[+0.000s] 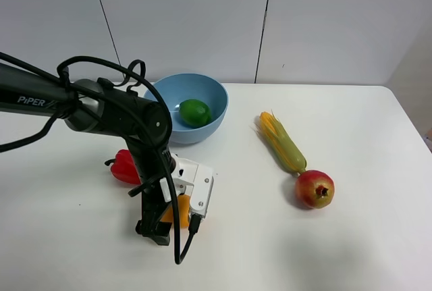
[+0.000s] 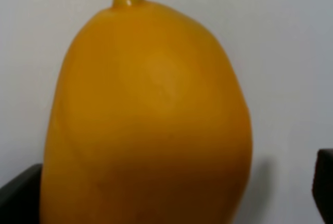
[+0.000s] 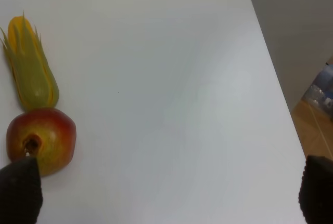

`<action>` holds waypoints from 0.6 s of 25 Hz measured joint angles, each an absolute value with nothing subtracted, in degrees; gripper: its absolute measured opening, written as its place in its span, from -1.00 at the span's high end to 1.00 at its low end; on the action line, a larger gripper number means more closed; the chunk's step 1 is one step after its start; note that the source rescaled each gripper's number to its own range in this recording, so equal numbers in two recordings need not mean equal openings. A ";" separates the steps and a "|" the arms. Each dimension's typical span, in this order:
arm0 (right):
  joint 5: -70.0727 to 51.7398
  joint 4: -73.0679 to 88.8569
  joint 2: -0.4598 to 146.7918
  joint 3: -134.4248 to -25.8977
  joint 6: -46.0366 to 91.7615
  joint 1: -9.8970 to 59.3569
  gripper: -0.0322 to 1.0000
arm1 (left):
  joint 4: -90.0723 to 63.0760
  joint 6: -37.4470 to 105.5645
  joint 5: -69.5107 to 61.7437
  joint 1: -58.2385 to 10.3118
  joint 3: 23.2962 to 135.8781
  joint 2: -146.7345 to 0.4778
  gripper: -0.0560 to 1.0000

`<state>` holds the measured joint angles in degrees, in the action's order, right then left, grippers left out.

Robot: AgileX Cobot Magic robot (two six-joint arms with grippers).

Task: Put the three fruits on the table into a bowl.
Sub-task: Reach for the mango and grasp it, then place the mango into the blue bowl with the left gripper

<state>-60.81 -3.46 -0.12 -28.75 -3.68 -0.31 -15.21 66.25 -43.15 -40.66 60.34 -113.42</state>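
The green lime [image 1: 195, 112] lies inside the light-blue bowl [image 1: 202, 132] at the back of the white table [image 1: 351, 122]. The orange-yellow mango [image 1: 179, 211] lies on the table at front left and fills the left wrist view [image 2: 145, 120]. My left gripper [image 1: 172, 223] is lowered over the mango, with its jaws open on either side of it. One finger [image 2: 21, 193] is close against the mango and a gap shows at the other. The red-yellow pomegranate [image 1: 314, 188] lies at the right, also in the right wrist view [image 3: 44, 138]. My right gripper [image 3: 166, 198] is open and empty, held high above the table.
A corn ear [image 1: 283, 144] lies just behind the pomegranate, its end touching it; it also shows in the right wrist view [image 3: 30, 70]. A red bell pepper [image 1: 123, 167] sits just left of my left arm. The table's right edge shows in the right wrist view.
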 joint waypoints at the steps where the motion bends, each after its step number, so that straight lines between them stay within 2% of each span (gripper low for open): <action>1: -60.81 -3.46 -0.12 -28.75 -3.68 -0.31 -1.00 | -15.21 66.25 -43.15 -40.66 60.34 -113.42 -0.96; 5: -60.81 -3.46 -0.12 -28.75 -3.68 -0.31 -1.00 | -15.21 66.47 -42.64 -40.66 60.34 -113.42 -0.96; 6: -60.81 -3.46 -0.12 -28.75 -3.68 -0.31 -1.00 | -15.21 66.64 -42.47 -40.66 60.34 -113.42 -0.94; 7: -60.81 -3.46 -0.12 -28.75 -3.68 -0.31 -1.00 | -15.21 66.72 -42.30 -40.66 60.34 -113.42 -0.82; 8: -60.81 -3.46 -0.12 -28.75 -3.68 -0.31 -1.00 | -15.21 66.87 -42.17 -40.66 60.34 -113.42 -0.65; 9: -60.81 -3.46 -0.12 -28.75 -3.68 -0.31 -1.00 | -15.21 66.98 -42.03 -40.66 60.34 -113.42 -0.33; 11: -60.81 -3.46 -0.12 -28.75 -3.68 -0.31 -1.00 | -15.21 67.34 -41.85 -40.66 60.34 -113.42 0.55; 12: -60.81 -3.46 -0.12 -28.75 -3.68 -0.31 -1.00 | -15.21 67.47 -41.85 -40.66 60.34 -113.42 0.89; 15: -60.81 -3.46 -0.12 -28.75 -3.68 -0.31 -1.00 | -15.21 67.52 -41.84 -40.66 60.34 -113.42 0.88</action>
